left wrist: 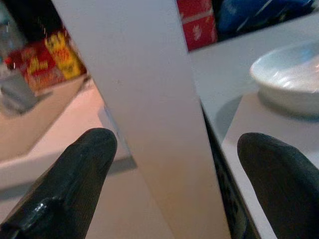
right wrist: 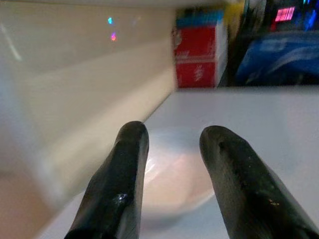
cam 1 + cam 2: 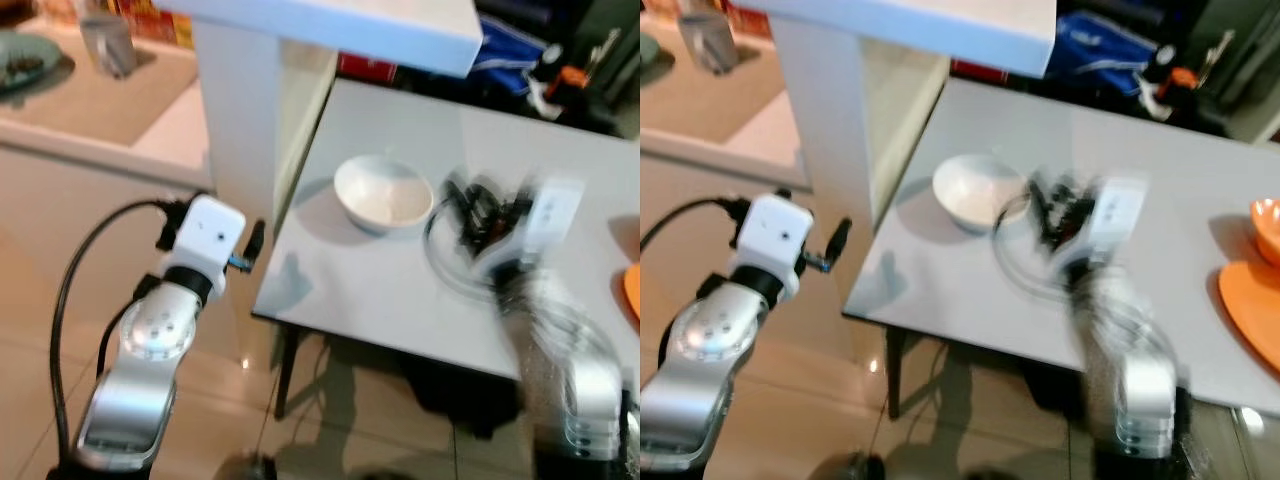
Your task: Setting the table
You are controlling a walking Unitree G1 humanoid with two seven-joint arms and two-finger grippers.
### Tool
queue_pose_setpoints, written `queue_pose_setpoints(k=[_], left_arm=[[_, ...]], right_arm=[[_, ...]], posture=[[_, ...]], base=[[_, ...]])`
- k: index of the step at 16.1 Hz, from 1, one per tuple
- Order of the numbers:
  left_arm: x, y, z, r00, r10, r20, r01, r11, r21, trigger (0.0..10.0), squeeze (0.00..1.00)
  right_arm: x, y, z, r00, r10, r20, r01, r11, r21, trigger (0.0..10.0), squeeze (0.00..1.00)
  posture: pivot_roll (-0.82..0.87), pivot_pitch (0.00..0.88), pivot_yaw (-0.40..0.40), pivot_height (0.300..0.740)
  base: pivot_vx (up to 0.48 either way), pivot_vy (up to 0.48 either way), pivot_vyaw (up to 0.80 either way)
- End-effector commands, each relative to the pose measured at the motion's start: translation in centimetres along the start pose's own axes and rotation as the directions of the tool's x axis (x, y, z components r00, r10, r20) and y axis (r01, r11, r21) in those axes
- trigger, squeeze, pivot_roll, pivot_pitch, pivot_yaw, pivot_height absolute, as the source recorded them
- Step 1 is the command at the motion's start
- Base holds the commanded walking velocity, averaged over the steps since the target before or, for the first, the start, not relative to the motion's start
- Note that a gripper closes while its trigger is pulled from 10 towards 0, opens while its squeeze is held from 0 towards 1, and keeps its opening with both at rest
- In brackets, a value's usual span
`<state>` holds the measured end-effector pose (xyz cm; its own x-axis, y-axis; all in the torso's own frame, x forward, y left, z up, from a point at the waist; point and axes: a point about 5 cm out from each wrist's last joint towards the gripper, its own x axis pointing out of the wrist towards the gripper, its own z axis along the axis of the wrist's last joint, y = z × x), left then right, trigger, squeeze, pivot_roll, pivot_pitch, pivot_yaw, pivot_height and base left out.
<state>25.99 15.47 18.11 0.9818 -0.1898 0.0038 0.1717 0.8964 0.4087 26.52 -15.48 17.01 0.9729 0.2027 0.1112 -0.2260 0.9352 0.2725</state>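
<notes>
White bowl (image 3: 384, 193) sits upright on the grey table (image 3: 380, 290), toward its far left part, near the left edge, apart from everything else. Looks like glazed ceramic: stiff, smooth, probably slippery, breakable if dropped or knocked on the table edge. Likely light enough for one gripper. Best hold, as a judgement: pinch the rim with one finger inside and one outside the wall; the rounded body offers no flat spot, and a pinch low down would slide.

Right gripper (image 2: 172, 149) is over the table just right of the bowl, blurred in the head views. In the right wrist view its two black fingers (image 2: 119, 184) are parted by a moderate gap, holding nothing. The bowl (image 2: 174, 174) lies just beyond and below the fingertips, showing in the gap between them, roughly centred. Cannot tell whether the tips touch the rim; it reads as close but not yet around the wall.

Left gripper (image 1: 172, 164) is off the table's near left corner, above the floor, spread wide and empty. A white post (image 1: 144, 109) of the counter stands in front of it between the fingers' line of sight, and the bowl (image 1: 291, 74) is off to the right of it, well apart.

Orange plate (image 3: 1252, 310) with an orange bowl (image 3: 1267, 225) behind it sits at the table's right edge, well apart from the white bowl.
</notes>
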Motion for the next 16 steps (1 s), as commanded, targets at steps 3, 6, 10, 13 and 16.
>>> queue_pose_setpoints(k=[3,6,10,13,16], left_arm=[[-1.2,-0.2,-0.1,1.000,-0.010,0.026,0.012,0.998,-0.058,10.0,0.00],[-0.4,0.0,0.5,0.998,0.026,0.050,-0.022,0.996,-0.082,10.0,0.00],[0.4,0.2,0.4,0.998,0.065,0.015,-0.062,0.986,-0.155,10.0,0.17],[0.8,0.5,0.8,0.997,0.068,0.029,-0.062,0.984,-0.168,10.0,1.00],[1.3,1.1,1.1,0.994,0.106,0.032,-0.100,0.982,-0.160,10.0,1.00]], right_arm=[[-1.1,0.3,-0.2,0.999,0.016,-0.044,-0.018,0.999,-0.031,10.0,0.00],[-1.3,0.8,-1.5,0.991,0.019,-0.130,-0.035,0.992,-0.120,10.0,0.00],[-0.8,0.7,-2.0,0.991,-0.033,-0.127,0.021,0.995,-0.093,10.0,0.00],[0.2,1.8,-1.4,0.994,0.015,-0.107,-0.026,0.995,-0.099,10.0,1.00],[1.3,1.9,-0.5,0.997,0.017,-0.075,-0.026,0.993,-0.111,10.0,1.00]], posture=[[0.09,0.037,-0.064,0.740],[0.10,0.031,-0.068,0.740],[0.10,0.030,-0.068,0.740],[0.10,0.044,-0.074,0.740],[0.10,0.053,-0.084,0.740]], base=[[0.000,0.480,0.00],[0.000,0.480,0.00],[0.000,0.480,0.00],[0.000,0.480,0.00],[0.000,0.480,0.00]])
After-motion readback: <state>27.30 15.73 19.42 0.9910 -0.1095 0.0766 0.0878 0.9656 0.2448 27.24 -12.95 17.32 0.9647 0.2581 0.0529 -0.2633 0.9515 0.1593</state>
